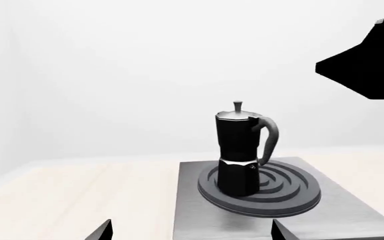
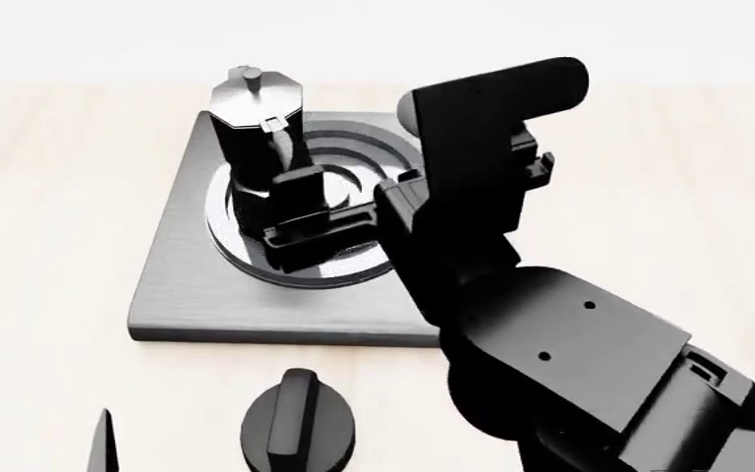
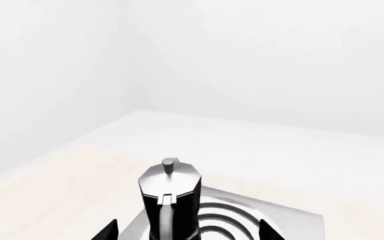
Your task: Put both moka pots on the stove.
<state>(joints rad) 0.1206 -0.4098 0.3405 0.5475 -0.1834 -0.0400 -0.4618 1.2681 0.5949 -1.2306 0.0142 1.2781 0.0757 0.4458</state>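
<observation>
A round black knob point(image 2: 299, 425) sits on the pale wooden table point(image 2: 50, 226), nearest the robot and just short of the stove's front edge. Beside it, at the edge of the head view, only one dark fingertip point(image 2: 99, 444) of the left gripper point(image 1: 190, 231) shows. In the left wrist view its two fingertips stand far apart with nothing between them, so this gripper is released.

Past the knob, the right arm point(image 2: 535, 324) reaches in over the stove point(image 2: 174, 285), a flat grey square plate with a raised ring burner point(image 2: 338, 261). The right gripper point(image 2: 310, 224) hangs over the burner, its fingertips point(image 3: 106, 231) spread wide and empty, so it too is released.

Just beyond the right gripper, and close to it, a moka pot point(image 2: 257, 126) stands upright on the left side of the burner, with its handle turned toward the gripper. It is black with a silver lid. Whether the gripper touches the pot cannot be told.

Part of the second pot shows at the right edge of the head view.
</observation>
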